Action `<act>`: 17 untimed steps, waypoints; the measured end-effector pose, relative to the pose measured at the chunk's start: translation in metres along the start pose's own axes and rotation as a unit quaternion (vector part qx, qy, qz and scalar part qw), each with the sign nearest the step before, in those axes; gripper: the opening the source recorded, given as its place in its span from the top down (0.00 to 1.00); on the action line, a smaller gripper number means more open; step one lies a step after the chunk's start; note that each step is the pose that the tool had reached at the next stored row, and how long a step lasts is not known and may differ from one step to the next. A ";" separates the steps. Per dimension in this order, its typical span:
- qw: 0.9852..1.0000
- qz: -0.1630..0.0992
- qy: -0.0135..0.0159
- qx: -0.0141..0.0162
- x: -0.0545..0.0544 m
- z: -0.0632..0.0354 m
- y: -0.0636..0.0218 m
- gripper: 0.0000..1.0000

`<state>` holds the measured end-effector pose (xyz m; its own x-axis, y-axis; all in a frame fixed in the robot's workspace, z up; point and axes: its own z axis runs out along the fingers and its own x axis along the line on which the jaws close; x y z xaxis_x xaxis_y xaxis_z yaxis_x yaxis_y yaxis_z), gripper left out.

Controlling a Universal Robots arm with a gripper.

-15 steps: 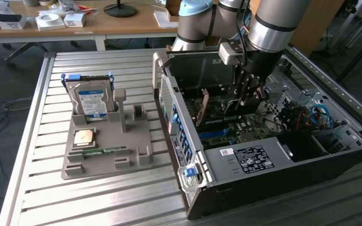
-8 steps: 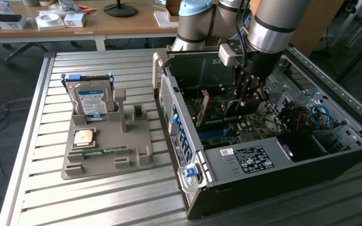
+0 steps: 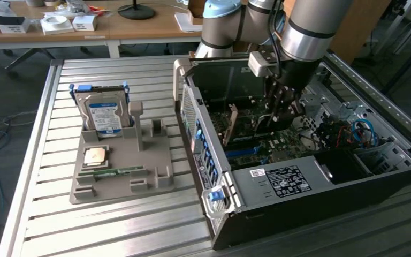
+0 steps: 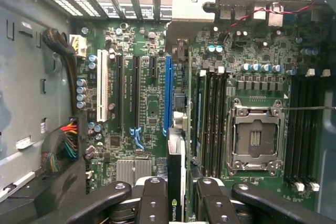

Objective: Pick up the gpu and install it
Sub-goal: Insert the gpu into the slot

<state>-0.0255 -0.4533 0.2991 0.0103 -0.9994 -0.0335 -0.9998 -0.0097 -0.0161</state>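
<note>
Wrist view: hand snug on gpu

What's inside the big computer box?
A green circuit board with a blue slot, and the end effector holding a graphics card over it. The card hides the board beneath it.
</note>
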 end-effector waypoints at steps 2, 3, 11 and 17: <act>1.000 0.000 0.000 0.000 0.000 0.0003 0.0000 0.74; 1.000 0.000 0.001 0.000 0.000 0.0004 0.0000 0.74; 1.000 -0.001 0.001 0.000 0.002 0.0008 0.0034 0.74; 1.000 -0.001 0.001 0.000 0.002 0.0010 0.0055 0.74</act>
<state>-0.0310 -0.4557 0.2979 0.0128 -0.9994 -0.0308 -0.9998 -0.0124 -0.0161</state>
